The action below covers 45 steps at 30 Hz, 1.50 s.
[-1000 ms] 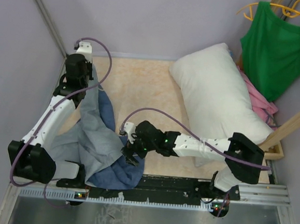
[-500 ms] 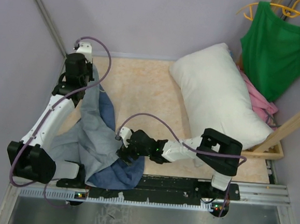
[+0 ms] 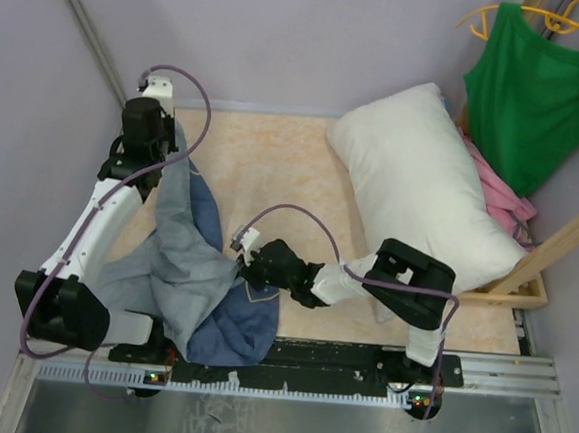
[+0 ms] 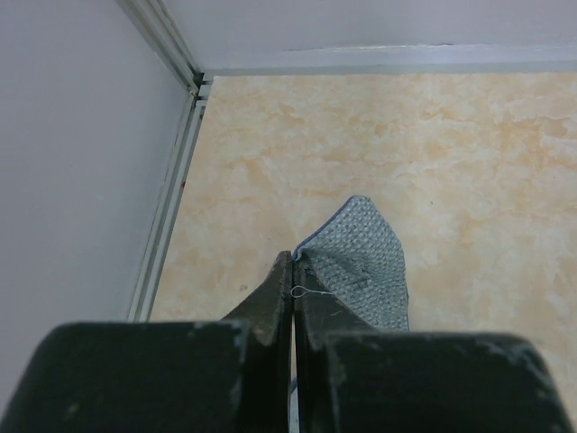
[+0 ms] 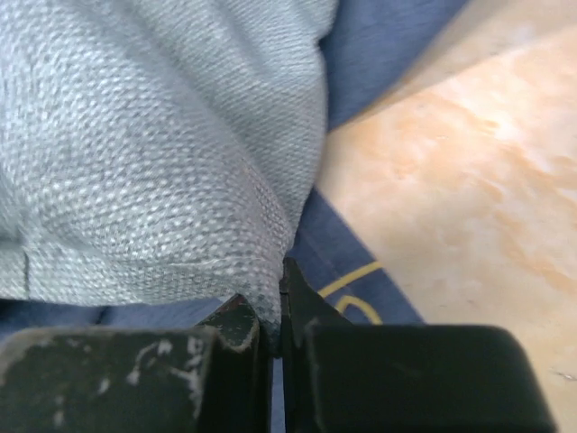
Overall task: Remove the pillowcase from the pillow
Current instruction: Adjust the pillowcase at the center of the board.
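Note:
The pillowcase [image 3: 190,264], pale grey-blue outside and darker blue inside, drapes from the far left down to the near edge, apart from the pillow. The bare white pillow [image 3: 417,191] lies at the right, tilted against the back corner. My left gripper [image 3: 164,156] is raised at the far left, shut on a corner of the pillowcase [image 4: 365,262]. My right gripper [image 3: 248,270] sits low at the cloth's right edge, shut on a fold of the pillowcase [image 5: 180,180]; dark blue lining with a yellow mark [image 5: 347,280] shows beside its fingers.
A green tank top [image 3: 536,85] hangs on an orange hanger at the back right, above a pink garment [image 3: 507,194]. A wooden rack [image 3: 558,248] stands at the right wall. Walls close in the left and back; beige tabletop [image 3: 273,165] shows between cloth and pillow.
My right gripper moved down and back to the cloth's edge and closed on a fold of the pillowcase; its arm folded in. The left gripper held its corner in place.

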Each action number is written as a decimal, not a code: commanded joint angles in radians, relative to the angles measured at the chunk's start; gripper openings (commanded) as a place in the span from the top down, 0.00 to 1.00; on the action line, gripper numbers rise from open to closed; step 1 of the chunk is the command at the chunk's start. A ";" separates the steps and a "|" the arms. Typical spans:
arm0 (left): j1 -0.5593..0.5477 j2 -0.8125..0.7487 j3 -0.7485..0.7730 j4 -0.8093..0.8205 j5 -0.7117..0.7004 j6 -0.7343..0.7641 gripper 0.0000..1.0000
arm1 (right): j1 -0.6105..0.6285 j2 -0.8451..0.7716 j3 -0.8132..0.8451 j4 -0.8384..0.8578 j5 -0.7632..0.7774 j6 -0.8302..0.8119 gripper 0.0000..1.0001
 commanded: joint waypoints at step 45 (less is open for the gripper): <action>0.074 -0.654 0.478 0.329 0.468 -0.072 1.00 | -0.659 -0.990 0.725 0.040 -0.349 -0.044 1.00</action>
